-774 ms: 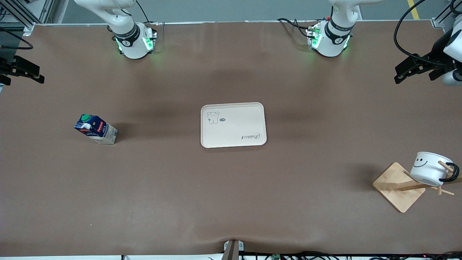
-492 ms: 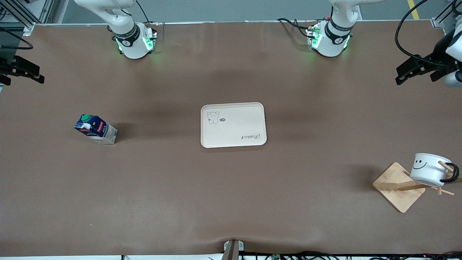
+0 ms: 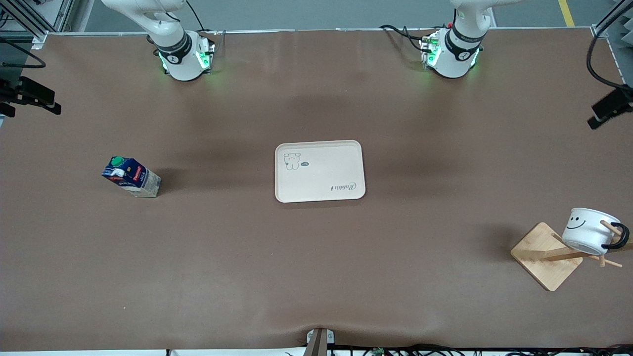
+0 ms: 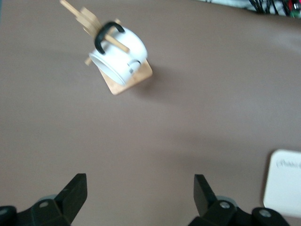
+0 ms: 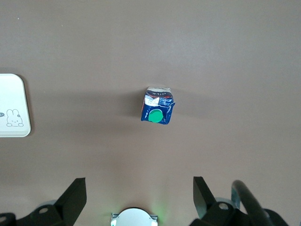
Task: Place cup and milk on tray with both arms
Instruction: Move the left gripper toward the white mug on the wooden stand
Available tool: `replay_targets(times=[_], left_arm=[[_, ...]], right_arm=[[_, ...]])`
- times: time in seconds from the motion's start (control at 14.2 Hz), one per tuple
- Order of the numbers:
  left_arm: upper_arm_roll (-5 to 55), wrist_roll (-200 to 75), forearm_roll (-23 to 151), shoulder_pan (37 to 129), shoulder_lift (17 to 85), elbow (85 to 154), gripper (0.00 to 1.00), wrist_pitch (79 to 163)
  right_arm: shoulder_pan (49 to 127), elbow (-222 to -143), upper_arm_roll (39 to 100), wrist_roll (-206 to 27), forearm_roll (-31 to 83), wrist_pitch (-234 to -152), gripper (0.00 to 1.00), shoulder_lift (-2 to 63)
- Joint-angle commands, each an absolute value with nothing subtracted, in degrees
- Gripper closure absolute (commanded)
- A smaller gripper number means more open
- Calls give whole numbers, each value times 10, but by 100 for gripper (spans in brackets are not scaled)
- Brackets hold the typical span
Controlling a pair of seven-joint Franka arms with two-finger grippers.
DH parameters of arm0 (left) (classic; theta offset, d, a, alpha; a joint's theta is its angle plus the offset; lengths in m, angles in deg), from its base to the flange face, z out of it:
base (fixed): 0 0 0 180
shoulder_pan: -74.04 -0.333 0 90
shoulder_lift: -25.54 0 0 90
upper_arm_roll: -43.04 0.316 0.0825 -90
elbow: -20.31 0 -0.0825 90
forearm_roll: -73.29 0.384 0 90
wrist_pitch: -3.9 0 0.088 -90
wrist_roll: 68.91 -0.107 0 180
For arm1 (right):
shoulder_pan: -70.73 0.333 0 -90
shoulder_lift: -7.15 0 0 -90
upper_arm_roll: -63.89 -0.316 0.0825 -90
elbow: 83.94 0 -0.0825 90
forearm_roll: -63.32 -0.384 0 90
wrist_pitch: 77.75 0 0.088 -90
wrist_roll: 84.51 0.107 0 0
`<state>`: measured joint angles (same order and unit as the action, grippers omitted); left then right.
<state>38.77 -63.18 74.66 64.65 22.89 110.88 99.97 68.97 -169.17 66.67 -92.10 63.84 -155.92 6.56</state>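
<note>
The cream tray [image 3: 320, 171] lies at the table's middle. The blue milk carton [image 3: 131, 177] with a green cap stands toward the right arm's end. The white smiley cup [image 3: 591, 231] hangs by its black handle on a wooden rack peg toward the left arm's end. My left gripper [image 4: 140, 188] is open and empty, high over bare table; the cup [image 4: 122, 54] and a tray corner [image 4: 284, 188] show in its wrist view. My right gripper [image 5: 140, 190] is open and empty, high over the table, with the milk [image 5: 158, 105] and the tray [image 5: 11, 106] in its wrist view.
The square wooden rack base [image 3: 546, 256] stands under the cup near the table's edge. In the front view only a black part of the left gripper [image 3: 609, 108] shows at the frame edge, and the right gripper [image 3: 37, 96] shows at the other edge.
The left gripper has moved outward toward the left arm's end of the table and mostly left the front view. The right arm, milk, cup and tray have not moved.
</note>
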Motion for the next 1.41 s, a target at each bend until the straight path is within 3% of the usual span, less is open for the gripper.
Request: replay_targets(times=[0.0,0.49,1.34], left_arm=[[387,-634,742,630,212,1189,0,1098],[386,-635,684,580,219,1361,0,1375],[383,-665,642,580,324,1397,0,1597]], right_arm=[[686,-1688,664,-922,639,-1557,0,71],[687,-1687,664,-922,639,-1559,0,71],[682,-1682,664,-922,639,-1563,0,85]])
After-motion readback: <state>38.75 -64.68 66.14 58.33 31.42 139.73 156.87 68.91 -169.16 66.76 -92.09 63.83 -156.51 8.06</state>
